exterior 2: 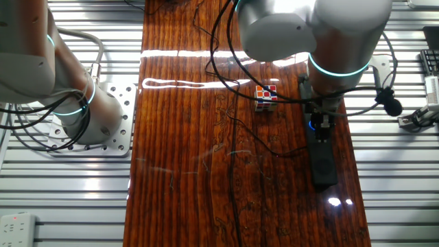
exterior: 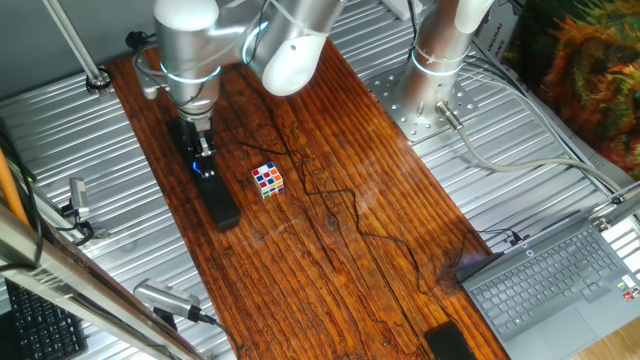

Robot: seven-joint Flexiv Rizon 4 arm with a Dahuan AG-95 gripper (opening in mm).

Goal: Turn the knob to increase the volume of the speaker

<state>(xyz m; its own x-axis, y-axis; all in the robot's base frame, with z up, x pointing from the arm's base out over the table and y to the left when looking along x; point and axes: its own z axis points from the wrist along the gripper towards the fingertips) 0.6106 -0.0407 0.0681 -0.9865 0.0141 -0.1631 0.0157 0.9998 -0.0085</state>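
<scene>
Hand: the hand (exterior: 203,160) sat over the knob (exterior: 197,167), upper left of the frame; I couldn't tell whether it gripped.
Advice: rotate gently, keeping the speaker (exterior: 219,199) unmoved on the tabletop (exterior: 340,200).

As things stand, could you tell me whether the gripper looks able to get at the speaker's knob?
Probably yes: the gripper is already down at the blue-lit knob on the speaker. The puzzle cube sits apart; nothing blocks it.
</scene>
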